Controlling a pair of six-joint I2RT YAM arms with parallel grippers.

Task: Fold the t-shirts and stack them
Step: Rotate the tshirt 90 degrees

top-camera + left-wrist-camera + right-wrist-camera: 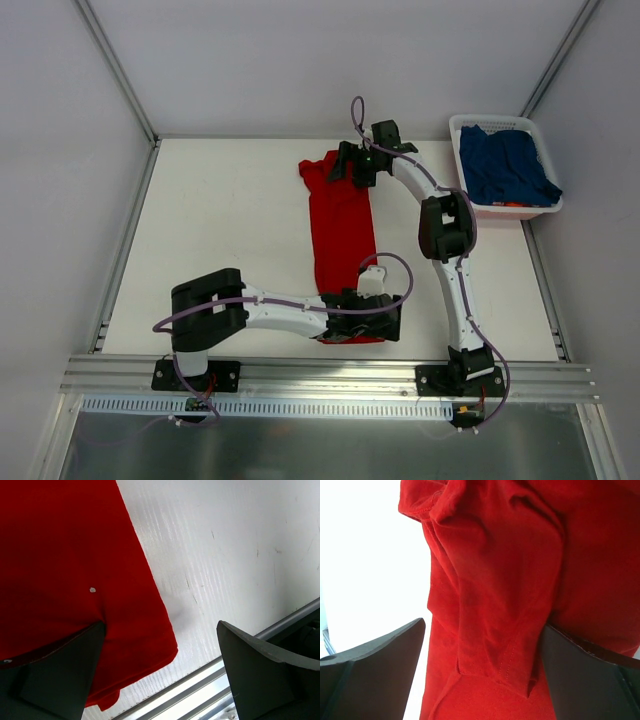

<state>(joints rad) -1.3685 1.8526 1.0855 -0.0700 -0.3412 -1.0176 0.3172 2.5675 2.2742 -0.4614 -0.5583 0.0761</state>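
While left claw (pixel 160 630) and right claw (pixel 482 625) gape, red t-shirt (pixel 342 225) stretched between

Plain bright red t-shirt (pixel 340 225) on a white table (pixel 220 230); navy t-shirt (pixel 505 165) in a white basket (pixel 490 212).

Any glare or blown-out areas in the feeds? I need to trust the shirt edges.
Right wrist: the table is blown out to flat white, yet the red t-shirt shows folds and stitching clearly. Left wrist: mild sheen on the table, shirt edge crisp. Top external: even light, soft shadows, no glare.
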